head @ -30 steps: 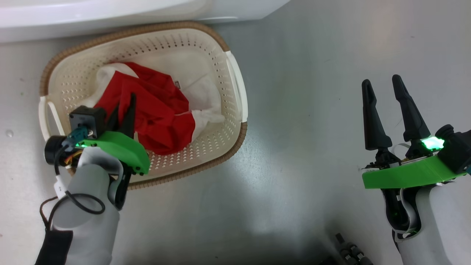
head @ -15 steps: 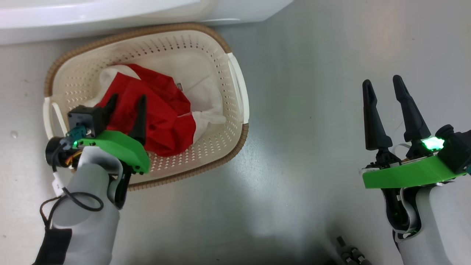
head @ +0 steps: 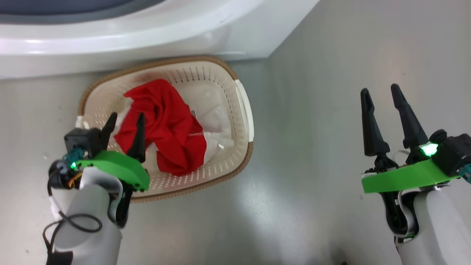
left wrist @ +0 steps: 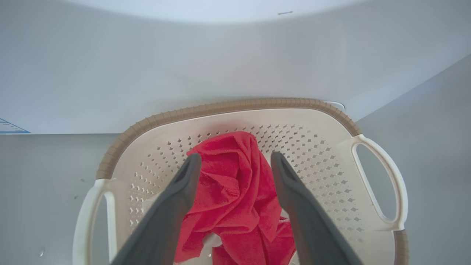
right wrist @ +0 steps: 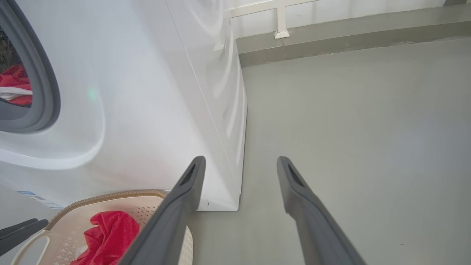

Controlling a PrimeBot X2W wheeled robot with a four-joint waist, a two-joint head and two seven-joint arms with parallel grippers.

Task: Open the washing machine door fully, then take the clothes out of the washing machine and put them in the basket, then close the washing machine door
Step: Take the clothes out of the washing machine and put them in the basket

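Both spread: my left gripper [head: 127, 117] over the soft, light red clothes [head: 165, 125] lying in the basket [head: 235, 167], right gripper [head: 379, 90] idle. More wait in the washing machine [right wrist: 147, 92]; I'd pinch a raised fold.

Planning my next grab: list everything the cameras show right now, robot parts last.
washing machine: one, white, behind the basket
rubber ring: one, grey, around the drum opening
clothes in drum: number unclear, red and white, inside the opening
basket: one, cream with brown rim, on the floor before the machine
clothes in basket: one bundle, red with white, on the basket's floor
label: one, blue, low on the machine's front
floor: grey, under everything
left pincer: one, dark fingers, open, above the clothes in the basket
right pincer: one, dark fingers, open, over bare floor
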